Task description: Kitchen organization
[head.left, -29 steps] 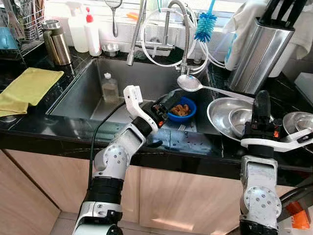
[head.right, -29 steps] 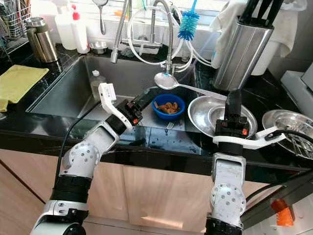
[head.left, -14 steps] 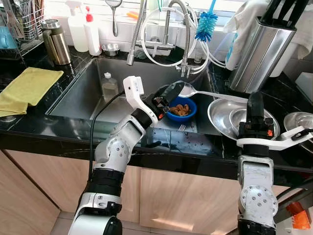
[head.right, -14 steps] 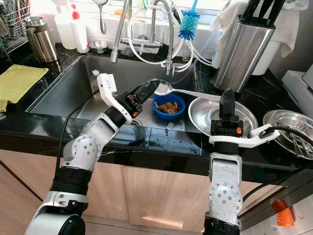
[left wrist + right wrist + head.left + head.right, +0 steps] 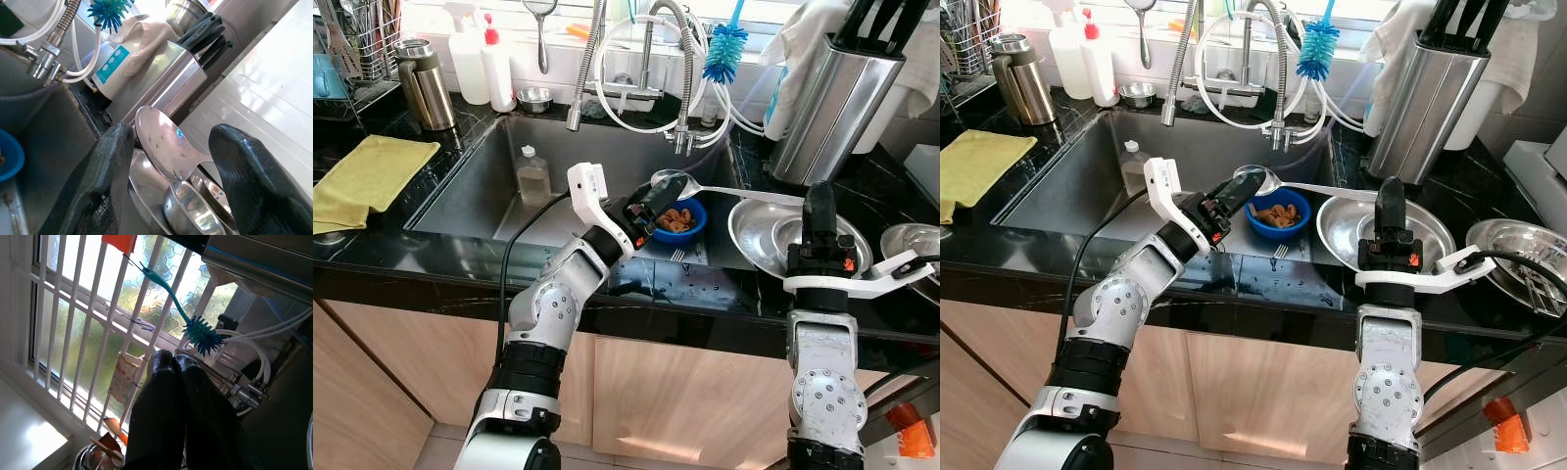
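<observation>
L hand (image 5: 658, 199) now nearer ladle (image 5: 670, 183)

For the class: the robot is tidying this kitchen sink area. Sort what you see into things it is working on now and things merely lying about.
In hand:
- left gripper, fingers open around the ladle's bowl
- ladle, held by the right gripper out over the sink
- right gripper, shut, raised over the steel bowls

Lying about:
- blue bowl of food
- yellow cloth
- knife block
- bottle brush
</observation>
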Controlling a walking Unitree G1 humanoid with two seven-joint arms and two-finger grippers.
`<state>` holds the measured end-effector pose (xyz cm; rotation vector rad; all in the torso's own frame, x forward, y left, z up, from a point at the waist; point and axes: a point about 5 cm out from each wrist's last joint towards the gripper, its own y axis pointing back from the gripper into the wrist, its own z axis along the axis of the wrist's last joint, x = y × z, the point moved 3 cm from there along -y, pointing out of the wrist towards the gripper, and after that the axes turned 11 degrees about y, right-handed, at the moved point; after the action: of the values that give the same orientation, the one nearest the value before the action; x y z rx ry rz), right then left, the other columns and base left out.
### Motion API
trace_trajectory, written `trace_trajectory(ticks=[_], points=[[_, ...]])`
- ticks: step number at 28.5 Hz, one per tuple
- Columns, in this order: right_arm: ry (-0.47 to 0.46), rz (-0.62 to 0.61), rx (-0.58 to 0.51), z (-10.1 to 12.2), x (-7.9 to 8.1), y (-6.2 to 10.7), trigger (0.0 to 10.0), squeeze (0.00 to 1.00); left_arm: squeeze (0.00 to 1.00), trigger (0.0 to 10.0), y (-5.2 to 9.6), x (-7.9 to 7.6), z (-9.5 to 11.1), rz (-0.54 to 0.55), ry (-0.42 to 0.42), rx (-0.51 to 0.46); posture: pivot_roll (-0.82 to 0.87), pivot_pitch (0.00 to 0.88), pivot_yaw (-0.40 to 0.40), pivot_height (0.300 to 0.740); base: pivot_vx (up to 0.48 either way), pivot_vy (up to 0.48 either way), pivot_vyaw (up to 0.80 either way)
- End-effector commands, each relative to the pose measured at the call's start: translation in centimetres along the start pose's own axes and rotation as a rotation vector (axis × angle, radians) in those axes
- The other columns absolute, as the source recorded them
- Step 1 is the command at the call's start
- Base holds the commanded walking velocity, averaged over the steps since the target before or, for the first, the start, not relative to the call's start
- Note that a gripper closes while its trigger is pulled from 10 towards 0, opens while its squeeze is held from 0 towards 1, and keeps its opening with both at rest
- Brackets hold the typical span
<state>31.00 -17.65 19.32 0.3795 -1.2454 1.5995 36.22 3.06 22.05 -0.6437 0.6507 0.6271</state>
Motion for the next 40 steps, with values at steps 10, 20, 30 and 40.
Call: trace_trajectory(ticks=[10, 20, 30, 40], points=[[-0.108, -0.066, 0.050, -3.2, 0.0, 2.3, 10.0, 0.00, 0.00, 0.0, -0.3, -0.4, -0.1, -0.009, 0.009, -0.015, 0.09, 0.000, -0.081, 0.740, 0.000, 0.000, 0.00], [-0.073, -0.088, 0.080, -3.6, -0.4, 2.6, 10.0, 0.00, 0.00, 0.0, -0.4, -0.4, -0.3, -0.005, 0.010, -0.012, 0.09, 0.000, -0.083, 0.740, 0.000, 0.000, 0.00], [-0.022, -0.104, 0.121, -4.2, -0.6, 2.7, 10.0, 0.00, 0.00, 0.0, -0.2, -0.4, -0.5, -0.005, 0.012, -0.012, 0.09, 0.000, -0.086, 0.740, 0.000, 0.000, 0.00], [0.042, -0.119, 0.153, -4.7, -0.7, 2.6, 10.0, 1.00, 0.00, 0.0, -0.3, -0.2, -0.2, 0.014, 0.053, -0.043, 0.09, 0.000, -0.091, 0.740, 0.000, 0.000, 0.00]])
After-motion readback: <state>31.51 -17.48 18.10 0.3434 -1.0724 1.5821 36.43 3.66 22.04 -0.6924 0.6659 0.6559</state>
